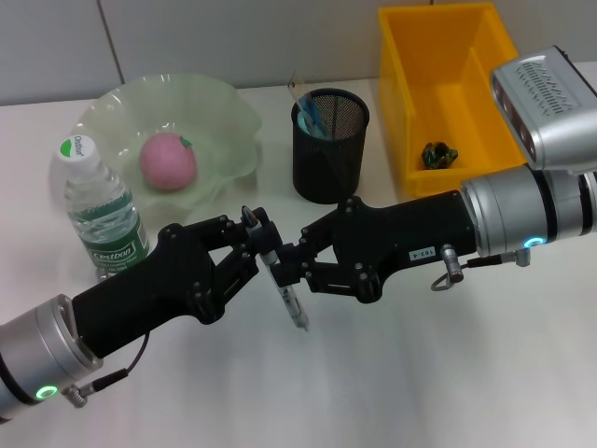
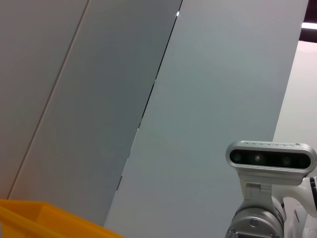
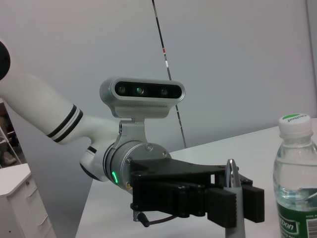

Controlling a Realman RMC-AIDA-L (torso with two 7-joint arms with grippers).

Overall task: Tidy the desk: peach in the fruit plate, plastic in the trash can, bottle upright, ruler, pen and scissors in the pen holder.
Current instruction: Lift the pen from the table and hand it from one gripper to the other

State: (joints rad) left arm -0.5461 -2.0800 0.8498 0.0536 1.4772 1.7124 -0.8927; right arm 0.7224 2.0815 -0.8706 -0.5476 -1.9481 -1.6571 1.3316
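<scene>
I have the pen (image 1: 280,280) held in the air over the middle of the tabletop (image 1: 420,373), in front of the black mesh pen holder (image 1: 330,145). Both claws meet on it: the left claw (image 1: 254,245) is closing around its upper end near the metal tip, and the right claw (image 1: 283,271) is pressed against the barrel just below, its fingers looking closed on the same pen. In the right wrist view the left claw (image 3: 237,204) is still closing, with the pen standing up between its pads.

My read on handling: the pen is light, stiff and thin, with a smooth barrel that could twist or slide in a pinch. I would hold it around mid-barrel, away from the tip, so it hangs close to vertical for the drop into the holder. With two claws on it, one has to let go cleanly or the pen may be tugged askew.

Counting what I can see: one pen in the claws, one pen holder already carrying a few blue items I cannot tell apart, one peach (image 1: 168,161) lying in the single pale green fruit plate (image 1: 229,107), one water bottle (image 1: 101,207) standing upright at the left, and one yellow bin (image 1: 401,112) with one dark crumpled piece of plastic (image 1: 437,154) inside
</scene>
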